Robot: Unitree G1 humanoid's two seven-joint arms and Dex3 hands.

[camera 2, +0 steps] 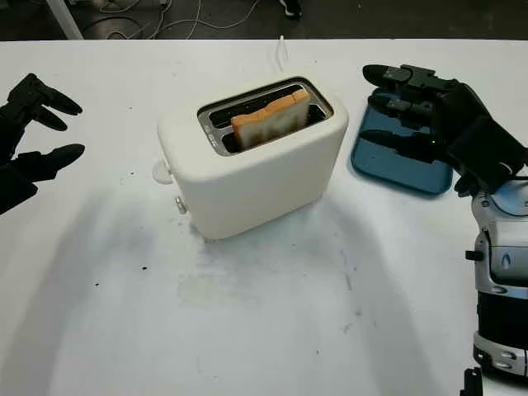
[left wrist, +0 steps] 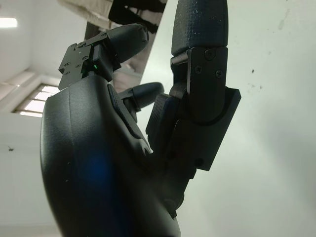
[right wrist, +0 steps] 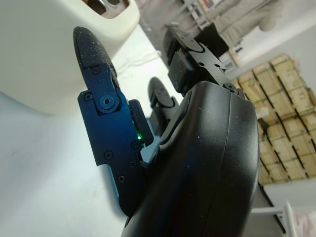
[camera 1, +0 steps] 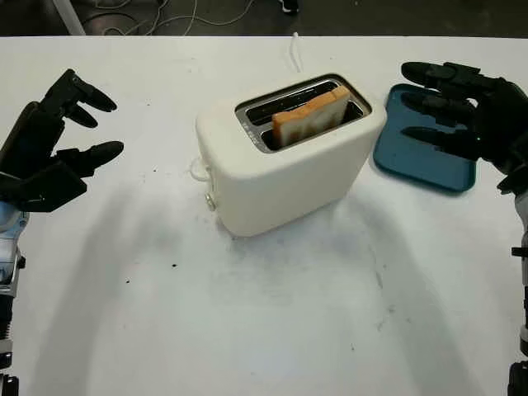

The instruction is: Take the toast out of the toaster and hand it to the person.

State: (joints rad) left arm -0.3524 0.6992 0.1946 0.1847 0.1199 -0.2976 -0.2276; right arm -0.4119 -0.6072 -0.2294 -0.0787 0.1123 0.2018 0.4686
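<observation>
Nearest me is bare white tabletop, with my left hand and right hand raised at either side, both open and holding nothing. The toast stands in the near slot of the cream toaster at the middle. My right hand hovers over the blue tray just beside it. My worry: the slice shows little above the slot (poor purchase), so my fingers may pinch the crust, crumble it, or shove the light toaster sideways.
</observation>
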